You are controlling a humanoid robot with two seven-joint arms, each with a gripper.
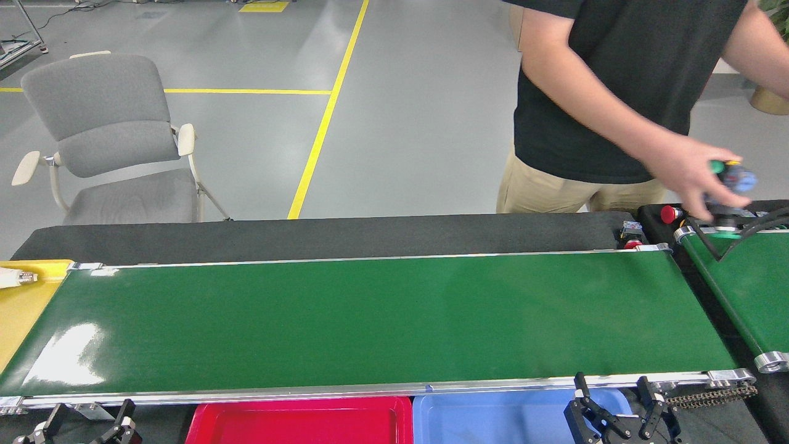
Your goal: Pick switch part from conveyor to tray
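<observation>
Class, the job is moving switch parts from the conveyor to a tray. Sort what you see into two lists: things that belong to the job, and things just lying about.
Belongs to the job:
conveyor
red tray
blue tray
switch parts in the person's hand
left gripper, jaws open
right gripper, jaws open

Just about:
chair
short belt
yellow bin

Glossy green conveyor [370, 320], bare; possibly blurred switch part [733, 179] in person's hand [690, 172]

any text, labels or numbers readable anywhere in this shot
None can be read.
The conveyor, red tray and blue tray show no print.
The parts in the person's hand are too blurred to show any marking.
</observation>
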